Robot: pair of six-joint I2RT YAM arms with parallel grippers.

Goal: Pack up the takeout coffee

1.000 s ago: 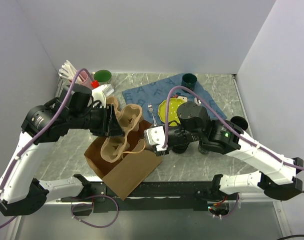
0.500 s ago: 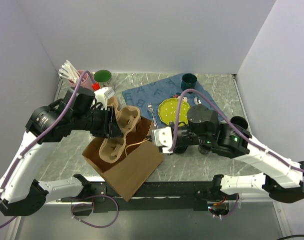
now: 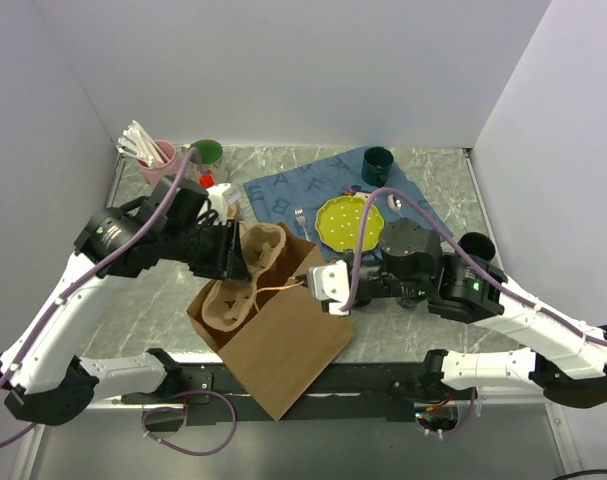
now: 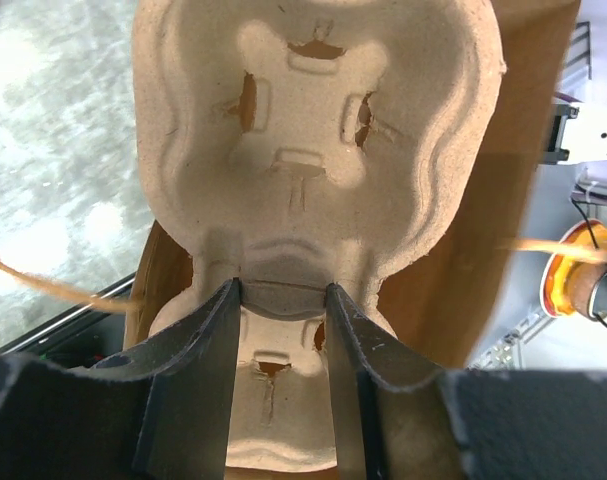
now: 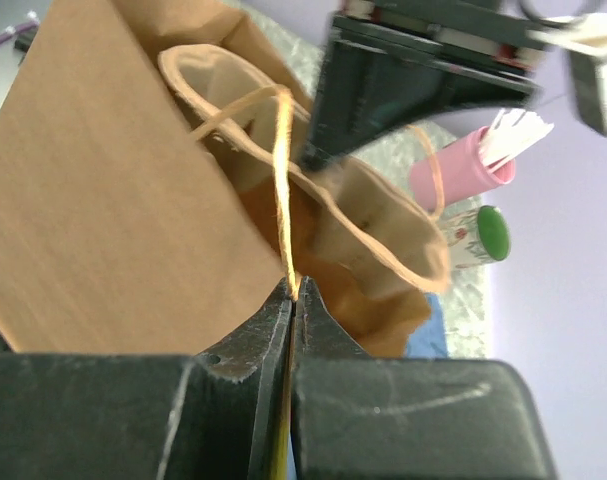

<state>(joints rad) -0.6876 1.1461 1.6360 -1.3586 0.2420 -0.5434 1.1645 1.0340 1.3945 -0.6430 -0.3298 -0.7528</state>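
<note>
At the paper bag (image 3: 283,350), we are pinching the twine handle (image 5: 281,180) in our just-closed right pincer (image 5: 293,295), steadying it while our left pincer (image 4: 281,290) is gripping the cup carrier (image 4: 313,150). One takeout coffee (image 3: 477,243) is waiting beside our right arm (image 3: 503,300).

Grey marbled table (image 3: 163,290) with brown paper bag (image 3: 283,350), blue cloth (image 3: 283,190), pink cup (image 3: 161,160), green-lidded container (image 3: 205,152), black cup (image 3: 476,245).
</note>
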